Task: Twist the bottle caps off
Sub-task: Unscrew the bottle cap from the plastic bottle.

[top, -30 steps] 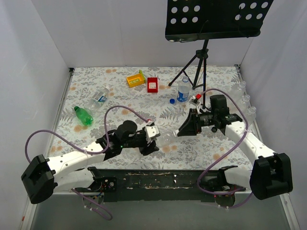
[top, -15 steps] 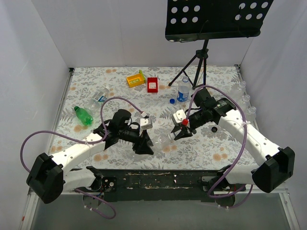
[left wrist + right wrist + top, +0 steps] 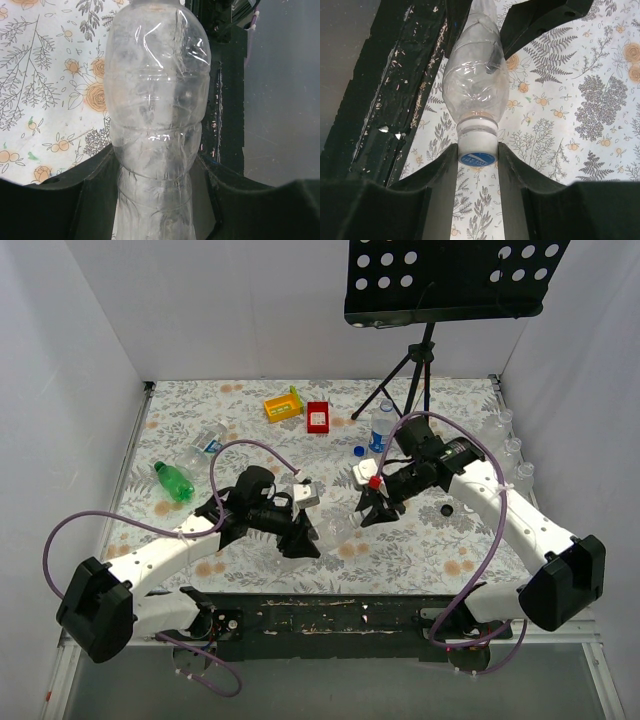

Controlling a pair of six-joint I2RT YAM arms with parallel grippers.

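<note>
My left gripper (image 3: 305,538) is shut on the body of a clear unlabelled bottle (image 3: 155,115), held off the table near the front; it also shows in the top view (image 3: 338,531). My right gripper (image 3: 370,510) is opening at that bottle's white cap with a blue top (image 3: 477,150), both fingers (image 3: 444,180) at its sides. The same bottle (image 3: 475,82) runs away from the cap toward the left gripper (image 3: 530,20). A loose blue cap (image 3: 359,451) lies by an upright blue-labelled bottle (image 3: 382,427). A green bottle (image 3: 174,481) and clear bottles (image 3: 203,446) lie at the left.
A yellow box (image 3: 283,405) and a red box (image 3: 318,417) sit at the back. A tripod (image 3: 415,380) carrying a black perforated stand (image 3: 445,275) stands at the back right. More clear bottles (image 3: 512,455) line the right wall. The dark front edge (image 3: 330,615) lies below the grippers.
My right gripper has turned and opened slightly at the cap of the bottle. My left gripper has lifted the bottle slightly toward it and turned.
</note>
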